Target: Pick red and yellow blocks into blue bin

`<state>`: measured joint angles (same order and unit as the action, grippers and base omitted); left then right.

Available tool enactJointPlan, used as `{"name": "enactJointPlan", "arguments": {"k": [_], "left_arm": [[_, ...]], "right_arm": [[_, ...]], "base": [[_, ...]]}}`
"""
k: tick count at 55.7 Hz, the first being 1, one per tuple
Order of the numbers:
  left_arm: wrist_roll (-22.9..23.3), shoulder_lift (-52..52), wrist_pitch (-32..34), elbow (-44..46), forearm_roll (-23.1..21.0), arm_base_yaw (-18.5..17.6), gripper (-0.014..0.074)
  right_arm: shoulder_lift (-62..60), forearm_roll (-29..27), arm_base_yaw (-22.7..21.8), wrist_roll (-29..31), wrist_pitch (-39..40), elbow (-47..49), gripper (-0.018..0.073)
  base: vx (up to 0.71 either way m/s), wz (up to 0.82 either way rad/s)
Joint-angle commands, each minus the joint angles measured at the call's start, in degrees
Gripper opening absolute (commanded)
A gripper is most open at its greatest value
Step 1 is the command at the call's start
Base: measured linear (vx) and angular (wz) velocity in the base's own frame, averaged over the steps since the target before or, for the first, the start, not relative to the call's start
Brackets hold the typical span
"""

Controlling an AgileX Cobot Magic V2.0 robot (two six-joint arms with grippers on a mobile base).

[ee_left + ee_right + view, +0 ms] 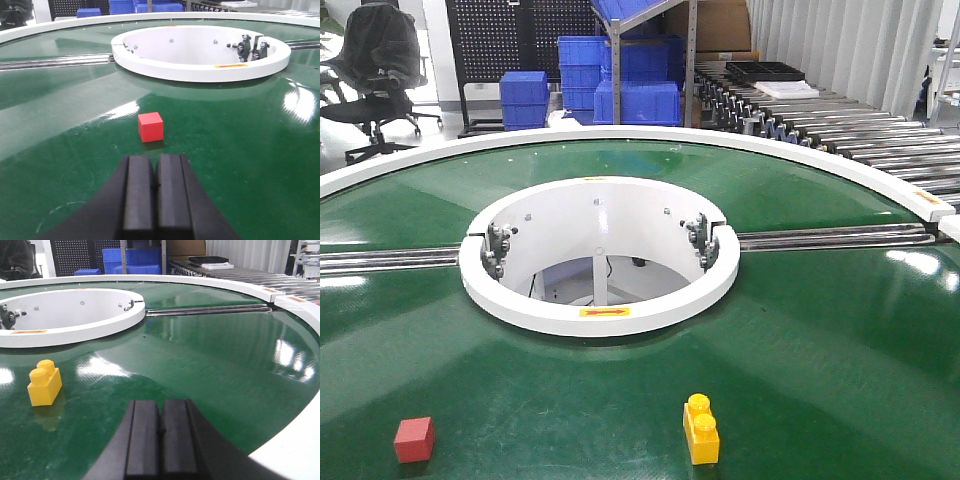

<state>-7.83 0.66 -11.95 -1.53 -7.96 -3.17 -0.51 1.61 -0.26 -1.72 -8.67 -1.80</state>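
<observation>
Before left hand [155,167], red cube [150,126], seemingly apart

a: where's the red cube [414,439]?
b: sitting flat on the green belt [800,380], low on the left side. small, plain, matte red, nothing touching it.
a: and the yellow brick [701,430]?
b: on the same belt, upright, well to the right of the cube. glossy plastic, a bit longer than the cube, two round studs on top, its long side running toward the white ring [595,315].
</observation>
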Motion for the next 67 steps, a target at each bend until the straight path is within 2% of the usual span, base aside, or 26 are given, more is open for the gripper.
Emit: {"name": "enactJointPlan", "arguments": {"k": [1,38,46,50,55,59,63,67], "left_arm": [[0.49,0.40,4.96,1.15,-0.24,0.17,0.0001],[0.49,0.40,5.30,1.15,-0.24,0.17,0.0001],[0.49,0.40,9.91,1.15,-0.24,0.17,0.0001],[0.56,0.40,13.81,1.31,-0.29,0.17,0.0001],[1.04,0.40,23.98,1.59,-0.35,0.17,0.0001],[5.16,0.40,31.66,2.27,-1.78,0.17,0.0001],[9.62,0.33,31.54,5.40,-2.93,0.17,0.0001],[9.52,-1.45,27.38,11.89,-2.80,0.17,0.0001]], "right_arm": [[-0.62,0.71,-0.30,0.25,4.65,-0.38,-0.0010],[-0.62,0.66,-0.30,0.25,5.17,-0.38,-0.0010],[-0.62,0.55,-0.30,0.25,6.14,-0.38,-0.0010],[-0.62,-0.03,-0.30,-0.26,11.68,-0.32,-0.0010],[-0.62,-2.44,-0.30,-0.57,21.74,0.23,-0.0010],[-0.62,-3.16,-0.30,-0.09,24.83,2.98,-0.0010],[-0.53,-3.16,-0.30,-0.09,21.58,8.60,-0.0010],[1.34,-1.61,-0.30,0.33,16.26,16.13,-0.0010]], "base": [[0.00,0.00],[0.00,0.00],[0.00,0.00],[0.00,0.00],[0.00,0.00],[0.00,0.00],[0.00,0.00],[0.00,0.00]]}}
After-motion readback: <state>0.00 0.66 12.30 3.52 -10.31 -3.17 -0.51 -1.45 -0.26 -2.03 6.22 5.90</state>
